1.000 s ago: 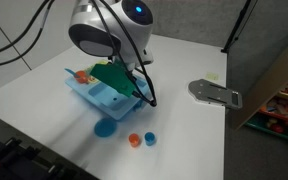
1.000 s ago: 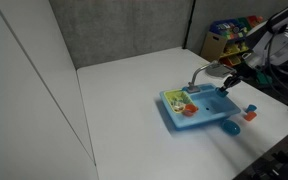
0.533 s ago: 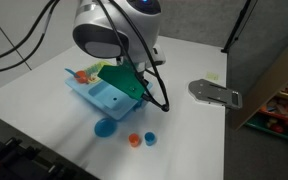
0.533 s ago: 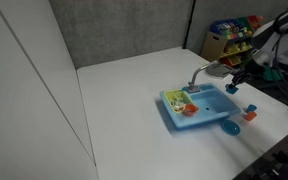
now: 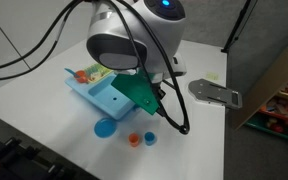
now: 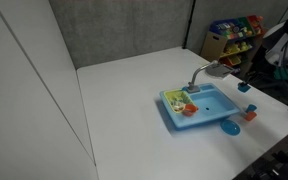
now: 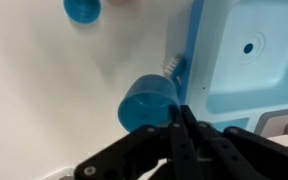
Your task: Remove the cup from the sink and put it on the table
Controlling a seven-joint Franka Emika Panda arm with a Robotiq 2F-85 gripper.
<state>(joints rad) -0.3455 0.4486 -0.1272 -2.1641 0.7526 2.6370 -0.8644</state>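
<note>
In the wrist view my gripper (image 7: 176,113) is shut on the rim of the small bright-blue cup (image 7: 147,102). It holds the cup above the white table (image 7: 44,90), just outside the edge of the light-blue sink (image 7: 239,50). The sink's basin shows nothing but its drain. In an exterior view the gripper (image 5: 156,108) hangs beside the sink (image 5: 96,93), and the cup is hidden behind it. In an exterior view the cup (image 6: 242,87) shows as a small blue spot at the gripper (image 6: 243,80), beyond the sink (image 6: 197,107).
A flat blue disc (image 5: 105,127) lies by the sink's front. An orange cup (image 5: 134,139) and a blue cup (image 5: 150,138) sit near it; that blue cup also shows in the wrist view (image 7: 82,9). A grey metal piece (image 5: 216,92) lies further along the table. The sink's rack (image 5: 84,74) holds colourful items.
My gripper has moved with the cup from over the sink basin out past the sink's edge, and now hangs above the table.
</note>
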